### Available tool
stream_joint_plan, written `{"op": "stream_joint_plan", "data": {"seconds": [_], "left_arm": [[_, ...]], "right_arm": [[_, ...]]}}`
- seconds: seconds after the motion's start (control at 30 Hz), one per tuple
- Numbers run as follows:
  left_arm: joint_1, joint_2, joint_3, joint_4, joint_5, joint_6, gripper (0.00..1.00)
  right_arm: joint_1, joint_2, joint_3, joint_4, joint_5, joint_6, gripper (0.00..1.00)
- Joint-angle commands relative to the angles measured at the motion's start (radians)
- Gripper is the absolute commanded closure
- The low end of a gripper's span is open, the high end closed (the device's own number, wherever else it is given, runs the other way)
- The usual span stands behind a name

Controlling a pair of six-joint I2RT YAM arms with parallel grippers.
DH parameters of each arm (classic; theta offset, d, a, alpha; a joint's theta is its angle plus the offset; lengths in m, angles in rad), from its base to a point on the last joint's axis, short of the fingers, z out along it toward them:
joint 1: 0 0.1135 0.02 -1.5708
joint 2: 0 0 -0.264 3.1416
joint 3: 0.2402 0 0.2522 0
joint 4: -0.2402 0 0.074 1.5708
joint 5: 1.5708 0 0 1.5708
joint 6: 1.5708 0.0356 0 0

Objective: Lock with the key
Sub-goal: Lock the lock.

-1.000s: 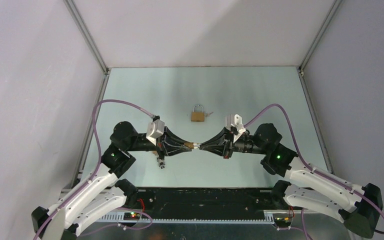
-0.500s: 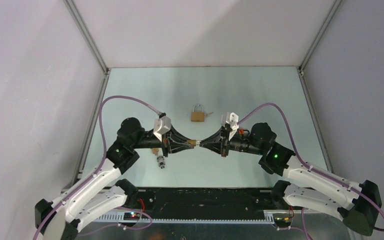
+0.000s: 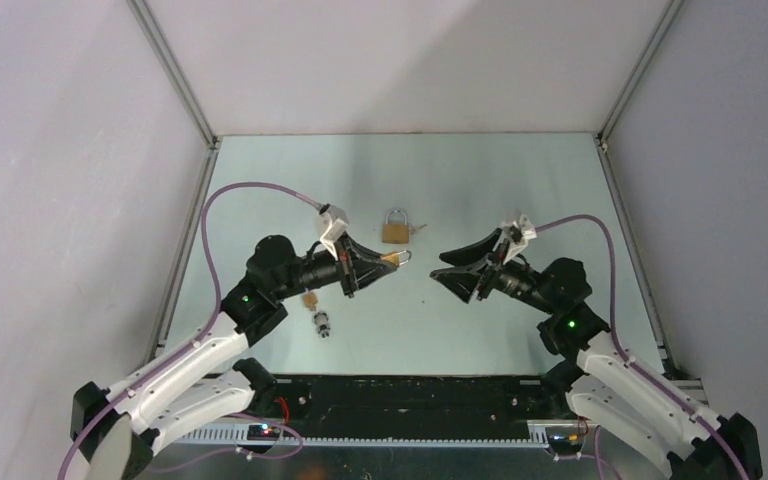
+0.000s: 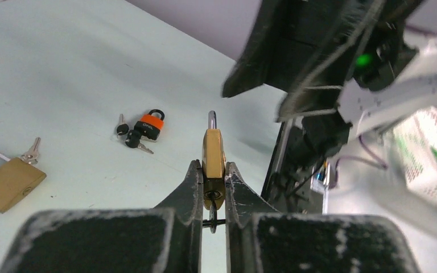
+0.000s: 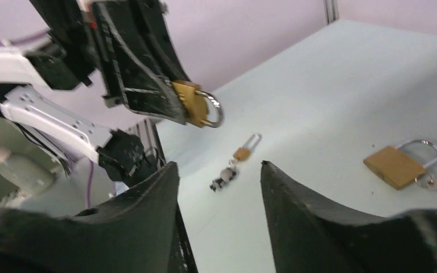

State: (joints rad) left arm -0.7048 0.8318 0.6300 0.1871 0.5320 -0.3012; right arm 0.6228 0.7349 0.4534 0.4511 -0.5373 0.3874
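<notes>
My left gripper (image 4: 213, 164) is shut on a small brass padlock (image 4: 213, 145), gripping its body from both sides with the shackle pointing away. A key (image 4: 212, 211) sticks out of the keyhole on the end facing the wrist, between the fingers. In the top view this padlock (image 3: 393, 258) hangs above the table's middle. My right gripper (image 3: 441, 268) stands open and empty a short way to its right. The right wrist view shows the held padlock (image 5: 192, 103) ahead of the spread right gripper (image 5: 218, 165).
A larger brass padlock (image 3: 394, 229) with keys lies on the table behind the grippers. A small padlock (image 3: 311, 299) and a key bunch (image 3: 322, 324) lie under the left arm. An orange and black padlock (image 4: 149, 123) with keys lies beyond the held one.
The right gripper has opened, let go at the padlock's end and drawn back to the right. The left gripper has carried the padlock a little farther from the bases.
</notes>
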Motion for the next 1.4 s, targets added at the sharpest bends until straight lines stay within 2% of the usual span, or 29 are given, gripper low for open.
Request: {"op": "stream_joint_plan", "data": {"seconds": [0.0, 0.1, 0.2, 0.33, 0.43, 0.63, 1.03, 1.23, 1.37], "left_arm": [[0.003, 0.021, 0.073, 0.087, -0.164, -0.238, 1.0], [0.003, 0.029, 0.077, 0.105, -0.218, -0.348, 1.0], [0.002, 0.03, 0.083, 0.119, -0.264, -0.445, 0.99], [0.001, 0.045, 0.067, 0.167, -0.31, -0.628, 0.97], [-0.001, 0.063, 0.041, 0.262, -0.287, -0.741, 0.97], [-0.008, 0.092, 0.023, 0.352, -0.281, -0.833, 0.96], [-0.023, 0.114, 0.025, 0.423, -0.274, -0.87, 0.94], [-0.028, 0.137, 0.027, 0.428, -0.247, -0.872, 0.93], [-0.03, 0.146, 0.025, 0.429, -0.244, -0.876, 0.91]], "right_arm": [[-0.029, -0.078, 0.004, 0.123, 0.034, 0.133, 0.38], [-0.025, -0.069, 0.004, 0.155, 0.137, 0.247, 0.32], [-0.023, -0.026, 0.008, 0.159, 0.313, 0.388, 0.27], [-0.011, 0.054, 0.048, 0.121, 0.405, 0.528, 0.25], [0.01, 0.123, 0.084, 0.132, 0.408, 0.57, 0.26], [0.034, 0.227, 0.121, 0.268, 0.383, 0.629, 0.28], [0.044, 0.314, 0.129, 0.522, 0.347, 0.722, 0.3], [0.064, 0.363, 0.203, 0.49, 0.274, 0.685, 0.39], [0.079, 0.379, 0.218, 0.489, 0.244, 0.643, 0.49]]}}
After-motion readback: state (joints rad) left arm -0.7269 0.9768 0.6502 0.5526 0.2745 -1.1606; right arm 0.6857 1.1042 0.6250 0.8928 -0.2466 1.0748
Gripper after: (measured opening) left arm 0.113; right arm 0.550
